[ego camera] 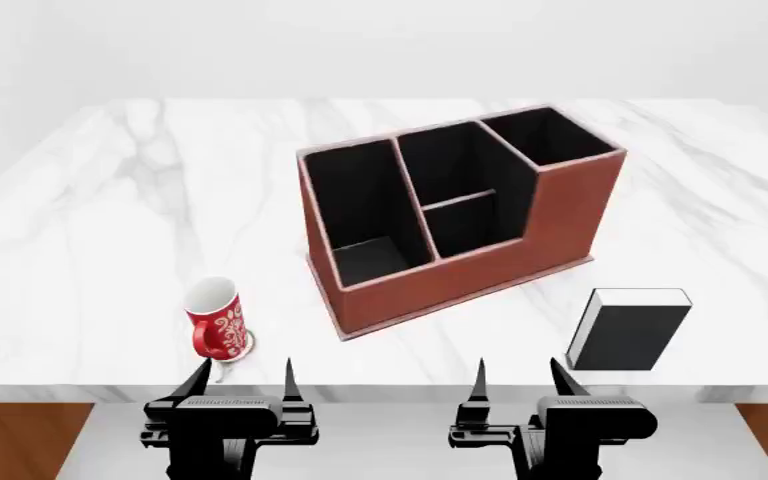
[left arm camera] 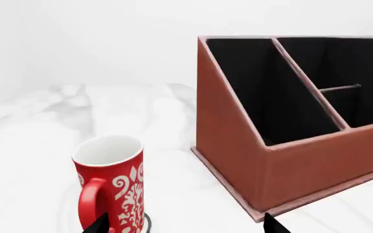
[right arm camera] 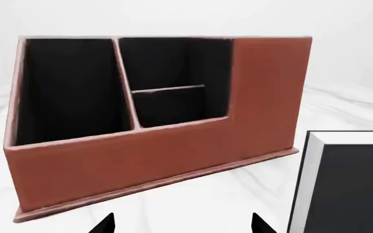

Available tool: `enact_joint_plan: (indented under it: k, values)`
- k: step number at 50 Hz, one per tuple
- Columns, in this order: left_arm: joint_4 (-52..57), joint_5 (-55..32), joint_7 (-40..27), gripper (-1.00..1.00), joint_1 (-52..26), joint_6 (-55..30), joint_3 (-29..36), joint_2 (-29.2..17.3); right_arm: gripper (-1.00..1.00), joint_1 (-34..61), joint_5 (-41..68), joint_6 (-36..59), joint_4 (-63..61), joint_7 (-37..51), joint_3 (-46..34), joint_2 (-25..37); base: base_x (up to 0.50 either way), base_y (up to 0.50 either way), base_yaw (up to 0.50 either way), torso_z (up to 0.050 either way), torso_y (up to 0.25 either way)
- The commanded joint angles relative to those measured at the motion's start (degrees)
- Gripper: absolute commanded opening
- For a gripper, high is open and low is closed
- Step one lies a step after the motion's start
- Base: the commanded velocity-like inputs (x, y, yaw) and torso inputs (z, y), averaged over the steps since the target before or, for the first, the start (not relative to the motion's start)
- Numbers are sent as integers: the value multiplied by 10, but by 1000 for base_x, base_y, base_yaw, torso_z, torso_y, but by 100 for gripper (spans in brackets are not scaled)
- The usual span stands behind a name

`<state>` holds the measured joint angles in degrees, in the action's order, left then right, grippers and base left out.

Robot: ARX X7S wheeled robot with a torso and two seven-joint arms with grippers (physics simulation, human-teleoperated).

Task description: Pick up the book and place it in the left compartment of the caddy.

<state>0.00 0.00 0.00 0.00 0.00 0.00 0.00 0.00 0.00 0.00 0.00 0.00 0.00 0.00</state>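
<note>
The book (ego camera: 631, 330), black-covered with white page edges, stands upright near the table's front right; it also fills the right wrist view's corner as the book (right arm camera: 348, 184). The reddish-brown caddy (ego camera: 491, 275) stands mid-table, its long left compartment (ego camera: 357, 215) black inside; the wrist views show this caddy (right arm camera: 147, 155) and the left compartment (left arm camera: 264, 97) too. My right gripper (ego camera: 518, 380) hangs open at the front edge, just left of the book, holding nothing. My left gripper (ego camera: 244, 380) is open beside the mug, also empty.
A red patterned mug (ego camera: 215, 318) stands at the front left, close to my left gripper; in the left wrist view the mug (left arm camera: 112, 182) sits just ahead of one fingertip. The white marble table (ego camera: 91, 230) ends at its front edge right by both grippers.
</note>
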Motion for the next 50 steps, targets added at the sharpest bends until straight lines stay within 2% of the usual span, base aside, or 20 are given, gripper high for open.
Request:
enact_joint_plan:
  k: [1,29,31,37,50]
  values:
    - [1,-15,-10,100,-2,-8,8,-8,100,0,-4,-5,8,16,-15,10,0,0,0,0,0]
    - [8,-41,-55,100,1,-9,46,-43,100,2,21,3,4,57,-60,40,0,0,0,0,0]
    - [6,-43,-56,100,1,-5,48,-44,100,4,39,29,-11,49,-59,43,0,0,0,0,0]
    - [4,-50,-57,100,3,1,52,-48,100,3,38,14,3,56,-65,45,0,-475,0,0,0]
    - [0,-58,-66,100,1,5,62,-56,100,3,45,14,3,64,-76,54,0,0,0,0,0]
